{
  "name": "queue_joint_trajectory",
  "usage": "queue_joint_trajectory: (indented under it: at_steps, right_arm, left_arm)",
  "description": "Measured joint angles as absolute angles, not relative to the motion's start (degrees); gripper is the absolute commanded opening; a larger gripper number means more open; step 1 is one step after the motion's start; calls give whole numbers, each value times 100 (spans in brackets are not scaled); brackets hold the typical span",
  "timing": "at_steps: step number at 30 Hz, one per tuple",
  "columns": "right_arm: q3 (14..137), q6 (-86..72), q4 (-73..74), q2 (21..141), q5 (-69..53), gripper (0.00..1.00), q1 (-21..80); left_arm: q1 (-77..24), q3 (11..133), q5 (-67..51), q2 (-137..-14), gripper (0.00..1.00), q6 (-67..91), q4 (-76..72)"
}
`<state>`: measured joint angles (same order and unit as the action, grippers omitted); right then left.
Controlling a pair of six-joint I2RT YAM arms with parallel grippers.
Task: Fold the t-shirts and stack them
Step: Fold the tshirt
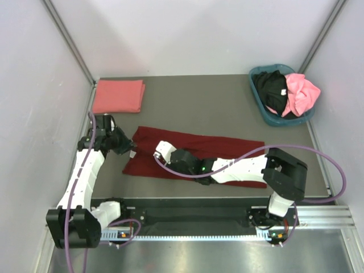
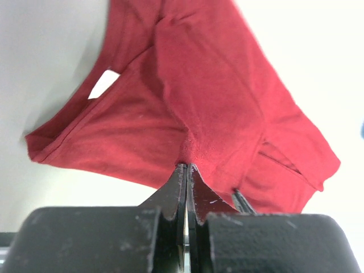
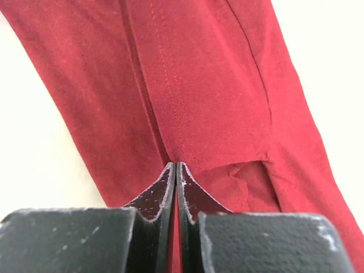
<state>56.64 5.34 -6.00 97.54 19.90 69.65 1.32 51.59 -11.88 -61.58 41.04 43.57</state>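
From above, the maroon t-shirt (image 1: 227, 145) lies lengthwise on the counter (image 1: 199, 108), mid-fold. Left wrist: the left gripper (image 2: 186, 166) pinches its edge shut. Right wrist: the right gripper (image 3: 176, 165) clamps a stitched fold; next, probably, both open.

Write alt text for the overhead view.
The left gripper and right gripper pinch a dark maroon shirt on a table. A folded salmon-pink shirt lies back left; a teal basket back right holds a black shirt and a bright pink shirt.
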Motion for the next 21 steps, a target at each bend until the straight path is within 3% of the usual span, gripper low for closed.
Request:
queue_joint_trajectory:
  at_steps: [8,13,16,17,21]
  right_arm:
    - [5664,537,-580,9745,1975,0,6976]
    - [5610,519,-458,9701,1955,0,7085]
    - [5472,462,-416,9638,1920,11,7133]
    - [5448,447,-379,9638,1911,21,7140]
    - [5349,320,-244,9627,1835,37,7146]
  left_arm:
    - [102,5227,-1260,-5959,0,3986,4364]
    - [102,4458,-1190,-5664,0,3979,4436]
    - [97,4180,-1048,-5690,6,4027,4676]
    - [97,4178,-950,-5745,16,4049,4759]
    - [97,4329,-607,-6073,28,4189,4890]
